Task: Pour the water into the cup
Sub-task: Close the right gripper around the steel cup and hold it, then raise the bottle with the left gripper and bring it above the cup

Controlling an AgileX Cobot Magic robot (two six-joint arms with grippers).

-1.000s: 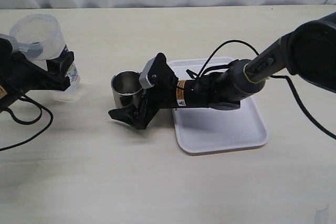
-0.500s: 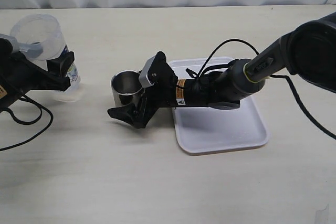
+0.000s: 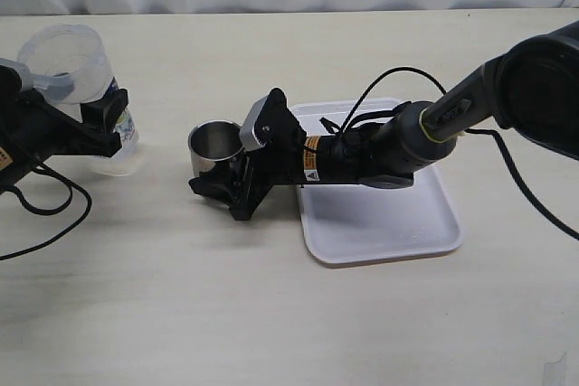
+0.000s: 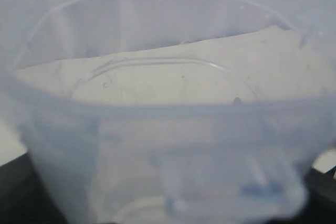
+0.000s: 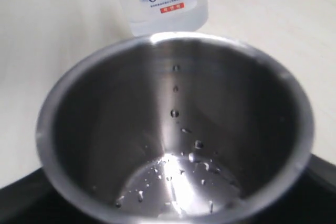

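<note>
**Ana:** On the table (image 3: 271,323), just beside the white tray (image 3: 380,228) at its nine o'clock, the cup (image 3: 213,140) stands upright.

**Ben:** Anything in it?

**Ana:** Only beads of water (image 5: 195,157) on the shiny floor and up one wall. I see no pool.

**Ben:** And the right gripper (image 3: 206,174)?

**Ana:** It lies low around the cup. The right arm (image 3: 425,128) comes in from three o'clock, stretched across the tray. The near finger (image 3: 217,196) runs along the cup's six o'clock side, while the far one is hidden behind the cup. From the wrist, dark shapes sit on both sides of the cup's base. The jaws press on it.

**Ben:** The other side?

**Ana:** Well apart, at about nine o'clock from the cup, the left gripper (image 3: 113,124) is clamped on the translucent container (image 3: 68,65), one finger on each side of its blue label (image 3: 124,126). The container's open mouth fills that wrist view, too blurred to show a water level.

**Ben:** Anything else?

**Ana:** A black cable (image 3: 389,73) loops over the right arm, at the tray's twelve o'clock.
</note>
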